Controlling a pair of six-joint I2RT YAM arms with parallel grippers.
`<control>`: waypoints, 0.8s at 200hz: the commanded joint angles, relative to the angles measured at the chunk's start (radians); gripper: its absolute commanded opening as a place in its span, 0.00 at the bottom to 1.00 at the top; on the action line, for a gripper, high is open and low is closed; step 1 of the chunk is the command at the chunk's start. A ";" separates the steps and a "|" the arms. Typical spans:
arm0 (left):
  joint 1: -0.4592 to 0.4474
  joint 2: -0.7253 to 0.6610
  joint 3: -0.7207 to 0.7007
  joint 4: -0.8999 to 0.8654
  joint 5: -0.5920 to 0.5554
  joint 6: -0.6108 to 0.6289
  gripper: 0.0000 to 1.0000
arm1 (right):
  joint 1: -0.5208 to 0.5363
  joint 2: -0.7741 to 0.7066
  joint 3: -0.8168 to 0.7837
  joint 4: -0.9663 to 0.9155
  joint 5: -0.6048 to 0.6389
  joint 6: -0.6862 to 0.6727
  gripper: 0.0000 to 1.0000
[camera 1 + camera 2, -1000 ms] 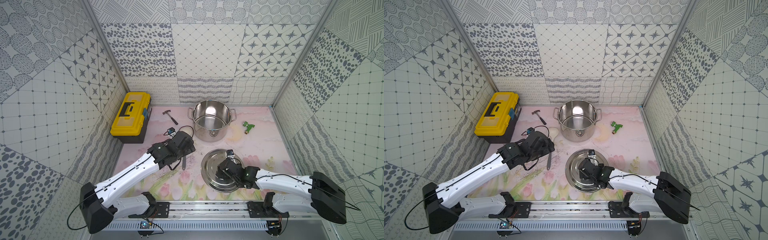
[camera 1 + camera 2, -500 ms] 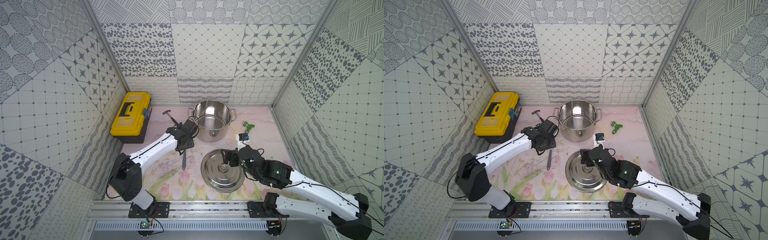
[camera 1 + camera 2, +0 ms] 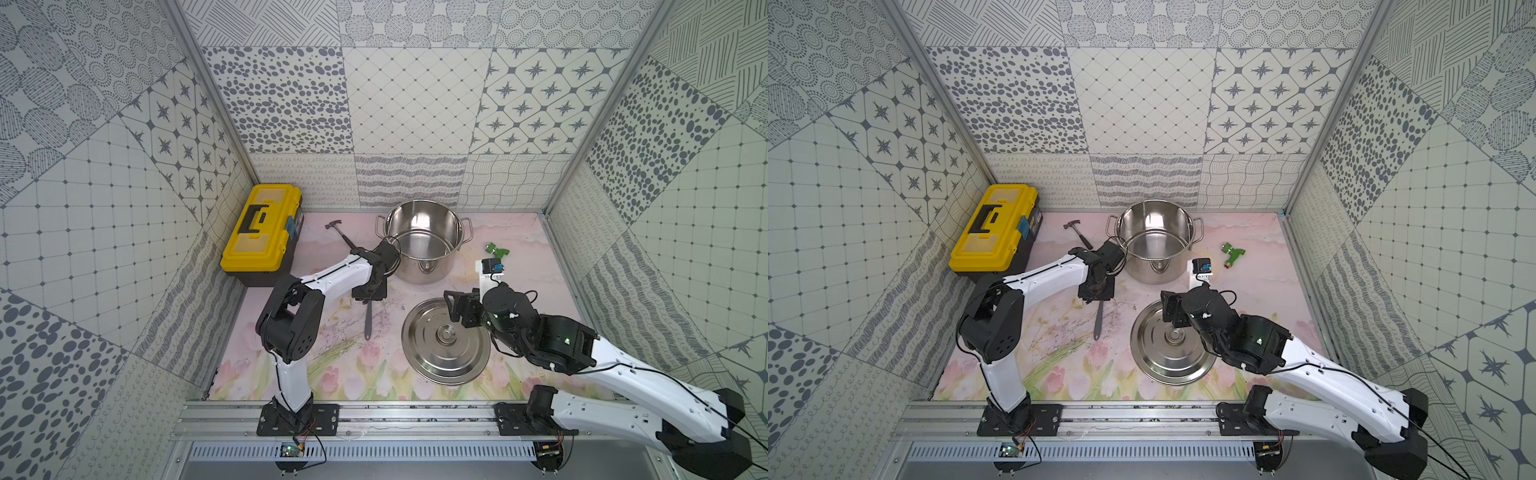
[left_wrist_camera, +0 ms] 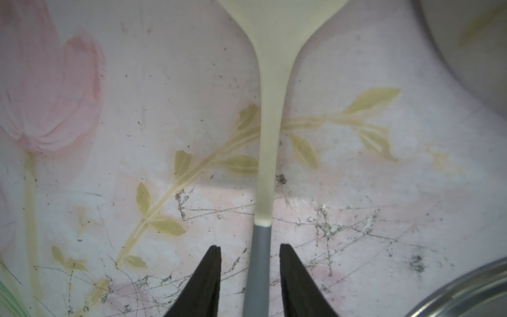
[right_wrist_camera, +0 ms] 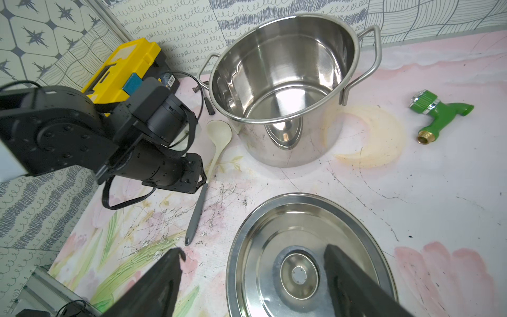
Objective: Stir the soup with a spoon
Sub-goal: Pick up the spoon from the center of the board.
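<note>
Left arm has unfolded and reached out to the spoon [image 4: 270, 123], and the right arm has backed up off the lid [image 3: 440, 361]. Yellow toolbox [image 3: 262, 232] and hammer [image 3: 343, 237] sit back-left, out of play. Left gripper [image 4: 249, 246] straddles the spoon's grey handle just below the cream neck, jaws narrow with a gap showing each side, so no grip yet. Spoon lies flat on the mat, bowl just beside the pot [image 3: 422, 270], handle toward the front rail. Pot is uncovered, lid flat on the mat in front of it. Right gripper [image 5: 253, 251] hangs wide above the lid, empty. Step in hand looks like the spoon grasp. Next: finish closing, lift, tip bowl over the rim. Slim handle may twist.
</note>
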 commanded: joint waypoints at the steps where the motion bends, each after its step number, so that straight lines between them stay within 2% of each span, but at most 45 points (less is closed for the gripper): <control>1: 0.031 0.029 0.005 0.022 0.042 0.097 0.38 | 0.002 -0.010 0.045 0.015 0.009 -0.025 0.85; 69: 0.057 0.062 -0.022 0.099 0.100 0.103 0.30 | -0.002 0.041 0.077 0.013 -0.003 -0.027 0.85; 123: 0.056 0.083 -0.037 0.140 0.122 0.087 0.29 | -0.011 0.071 0.097 0.013 -0.016 -0.036 0.85; 143: 0.057 0.086 -0.050 0.148 0.122 0.086 0.22 | -0.011 0.084 0.109 0.013 -0.022 -0.037 0.85; 160: 0.057 0.084 -0.064 0.158 0.147 0.087 0.09 | -0.012 0.097 0.120 0.013 -0.029 -0.046 0.85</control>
